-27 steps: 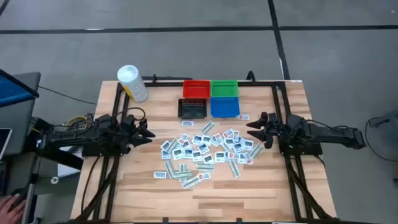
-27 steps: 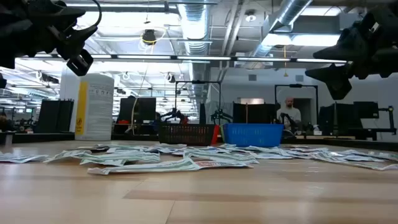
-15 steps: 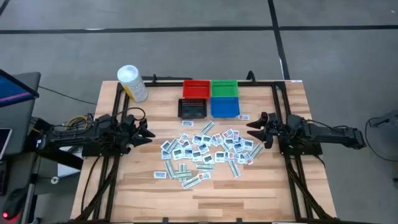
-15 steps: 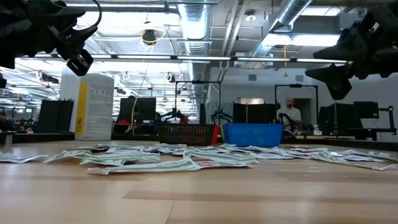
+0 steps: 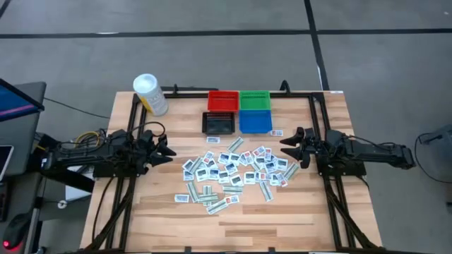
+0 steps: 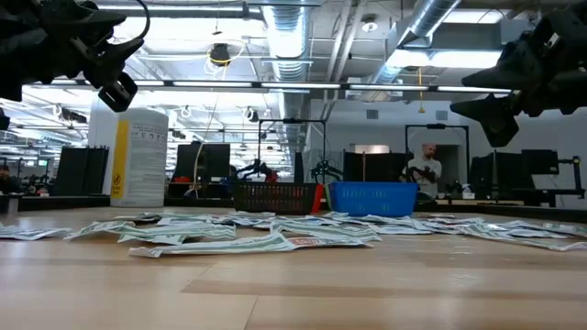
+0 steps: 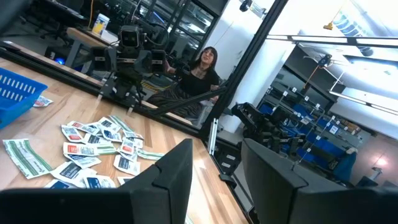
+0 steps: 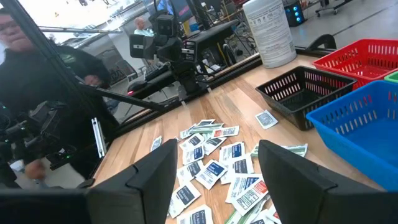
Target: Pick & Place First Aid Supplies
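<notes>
You get no readable text: print on packets (image 5: pixel 233 169) beside blue bin (image 5: pixel 255 121) too small; label lines on white tub (image 8: pixel 268 31) illegible.

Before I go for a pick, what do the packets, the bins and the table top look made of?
Packets: thin paper or foil sachets, flat and printed, probably.
Black bin and blue bin: moulded plastic, lattice walls.
Table top: wood planks, visible grain, matte.

Wooden table (image 5: pixel 148 212) with scattered first aid packets (image 5: pixel 233 169), 4 small bins (image 5: pixel 239 111), white tub (image 5: pixel 150 94).
</notes>
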